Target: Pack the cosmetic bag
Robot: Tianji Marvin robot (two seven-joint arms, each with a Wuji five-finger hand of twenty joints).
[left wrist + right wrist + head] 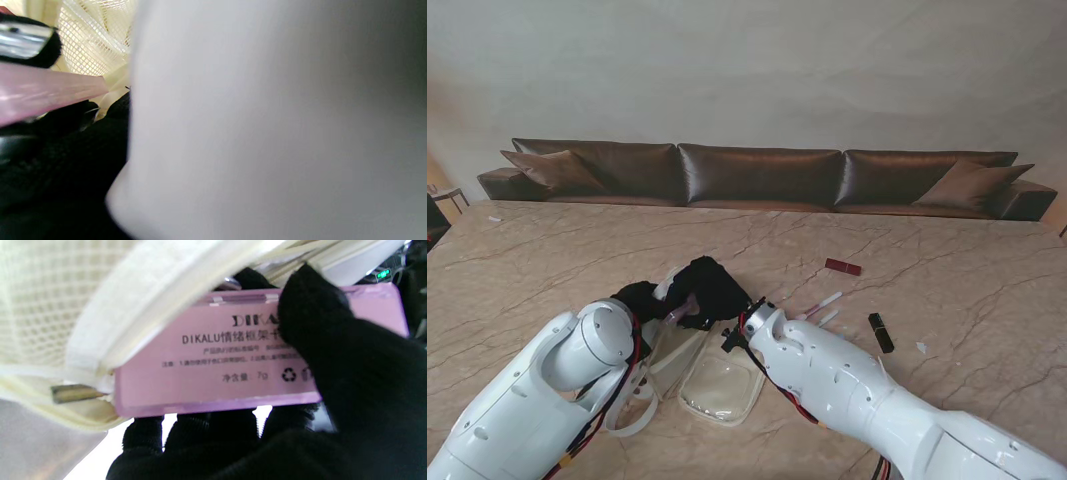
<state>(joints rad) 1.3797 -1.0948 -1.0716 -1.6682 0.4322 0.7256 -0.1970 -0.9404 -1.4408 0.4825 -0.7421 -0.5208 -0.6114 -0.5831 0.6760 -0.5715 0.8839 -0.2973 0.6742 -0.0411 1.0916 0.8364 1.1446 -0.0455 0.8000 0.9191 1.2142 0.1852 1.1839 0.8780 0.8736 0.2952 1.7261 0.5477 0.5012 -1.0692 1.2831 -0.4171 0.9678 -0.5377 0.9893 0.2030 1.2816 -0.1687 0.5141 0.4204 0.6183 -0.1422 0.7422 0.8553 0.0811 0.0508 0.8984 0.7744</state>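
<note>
The cream mesh and clear cosmetics bag (722,390) lies just in front of me, its far rim raised towards my hands. My right hand (712,288), in a black glove, is shut on a flat pink palette (681,310). In the right wrist view the palette (213,373) shows printed text, with the thumb on its face and fingers (213,436) under it, one end at the bag's zip edge (83,386). My left hand (639,298) grips the bag's rim beside it. The left wrist view is mostly blocked by a white blur, showing only the mesh (90,43), the palette (43,93) and black glove.
To the right lie a dark red case (843,267), two thin pink-and-white tubes (822,305), a black tube (881,332) and a small white scrap (921,347). The bag's white strap (639,412) loops near my left arm. A brown sofa (757,175) runs along the far edge.
</note>
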